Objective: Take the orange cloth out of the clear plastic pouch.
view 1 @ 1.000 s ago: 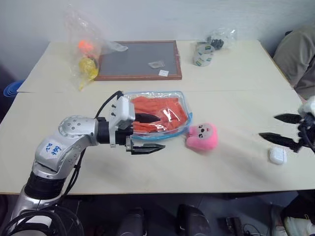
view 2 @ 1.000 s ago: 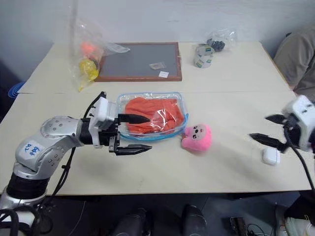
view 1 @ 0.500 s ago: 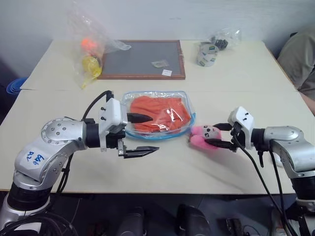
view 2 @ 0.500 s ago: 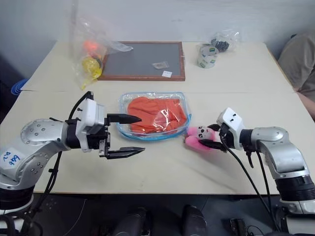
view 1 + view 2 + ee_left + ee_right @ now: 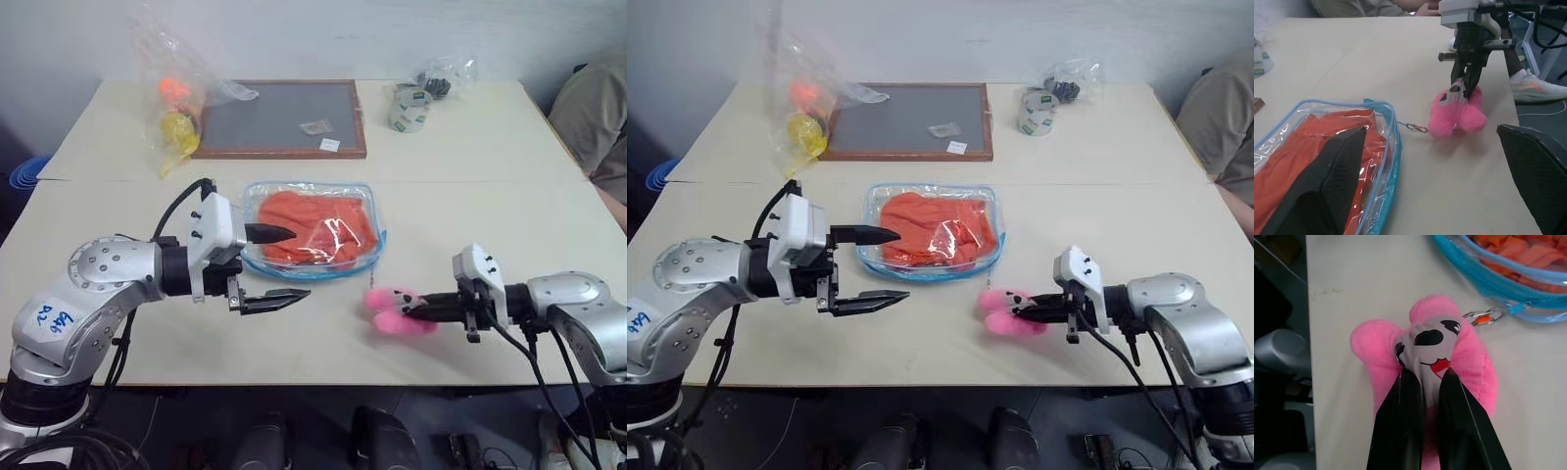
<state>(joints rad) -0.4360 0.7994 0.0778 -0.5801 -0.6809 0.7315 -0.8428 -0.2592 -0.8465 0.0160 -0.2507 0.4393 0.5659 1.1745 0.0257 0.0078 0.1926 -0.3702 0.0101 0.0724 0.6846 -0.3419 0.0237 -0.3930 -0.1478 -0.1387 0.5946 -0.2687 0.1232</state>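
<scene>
The clear plastic pouch (image 5: 364, 238), blue-trimmed, lies flat at the table's middle with the orange cloth (image 5: 306, 221) folded inside it. My left gripper (image 5: 302, 262) hovers open at the pouch's left edge, one finger over the pouch and the other finger (image 5: 1540, 174) in front of it. A pink plush toy (image 5: 395, 313) lies in front of the pouch's right corner. A small metal clip (image 5: 1416, 128) and thin chain link it to the pouch's blue zipper end. My right gripper (image 5: 411, 310) is shut on the plush's face; its fingers (image 5: 1409, 421) pinch the white face patch.
A framed grey board (image 5: 279, 117) lies behind the pouch. A thin clear bag with orange and yellow items (image 5: 176, 108) stands at the back left. At the back right are a tape roll (image 5: 408, 108) and a small bag (image 5: 436, 78). A person (image 5: 598, 108) sits at the far right.
My right arm swung in from the right, its gripper shut on the pink plush and drew it toward the table's front edge. The left gripper stayed open beside the pouch.
</scene>
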